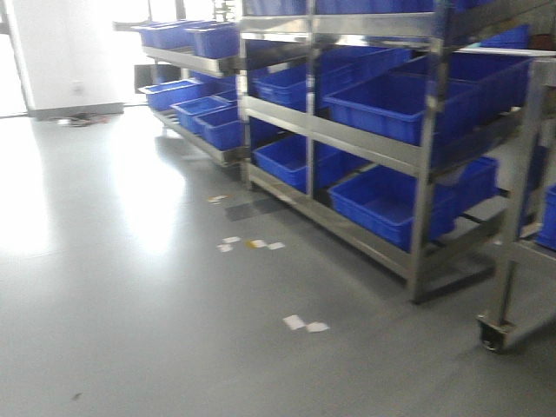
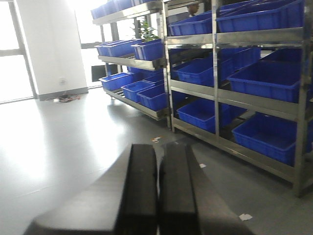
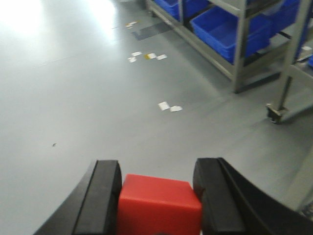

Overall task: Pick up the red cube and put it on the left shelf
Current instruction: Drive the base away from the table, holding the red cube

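- Grey glossy floor (image 1: 130, 287), window glare at far left, open room.
- Steel left shelf (image 1: 347, 139) off to the right, tiers loaded with blue crates (image 1: 391, 104); drop target, well apart from both arms, so probably mid-transit.
- Right gripper (image 3: 157, 188) clamped on the red cube (image 3: 159, 205), pads on opposite faces, held above the floor for a secure haul.
- Left gripper (image 2: 157, 191) pressed together, empty, likely parked clear.
- White paper scraps (image 1: 304, 324) littering the floor near the rack.
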